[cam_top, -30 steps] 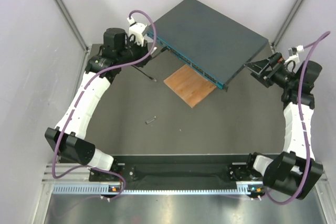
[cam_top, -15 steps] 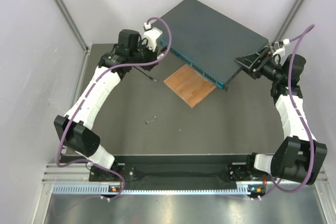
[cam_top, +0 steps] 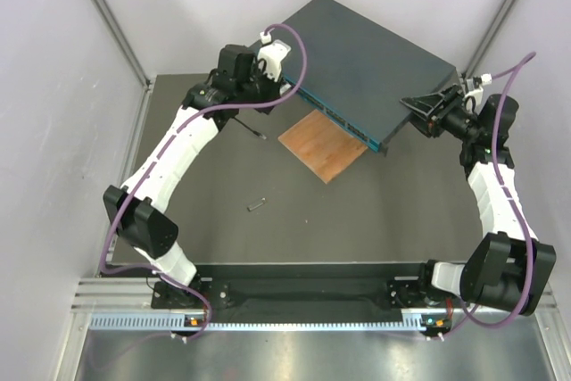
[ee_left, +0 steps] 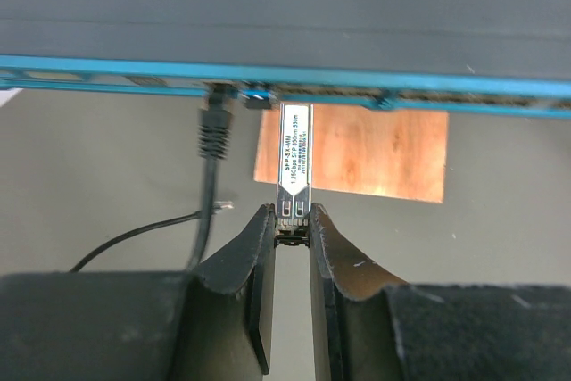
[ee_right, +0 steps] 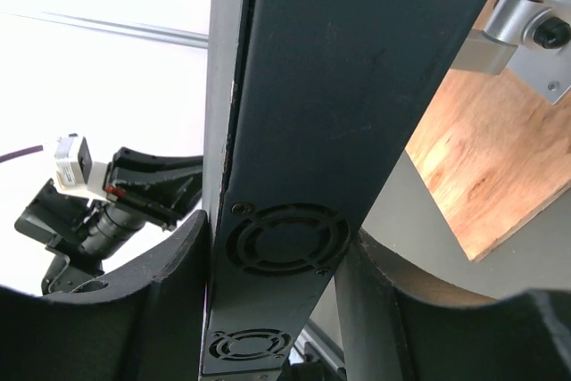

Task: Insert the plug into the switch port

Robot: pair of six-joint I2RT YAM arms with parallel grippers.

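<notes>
The dark blue-grey switch point(cam_top: 357, 60) lies tilted at the back, its teal front point(ee_left: 134, 67) lined with ports point(ee_left: 339, 94). A thin black cable point(ee_left: 134, 236) has one black-booted end point(ee_left: 214, 127) sitting in a port. Its other end, the pale plug point(ee_left: 223, 206), lies loose on the table point(cam_top: 261, 136). My left gripper point(ee_left: 293, 216) is shut on a silver labelled module point(ee_left: 294, 153), whose tip nearly touches the teal front. My right gripper point(ee_right: 281, 229) clamps the switch's vented right end point(ee_right: 285, 238), one finger on each face.
A brown wooden board point(cam_top: 323, 144) lies under the switch's front edge. One small grey piece point(cam_top: 258, 204) rests mid-table. A silver bracket point(ee_right: 508, 33) shows beneath the switch. Walls close in left, right and back.
My left arm has carried the module rightwards along the switch's front. The right gripper has moved in onto the switch's right end and closed from wide open.
</notes>
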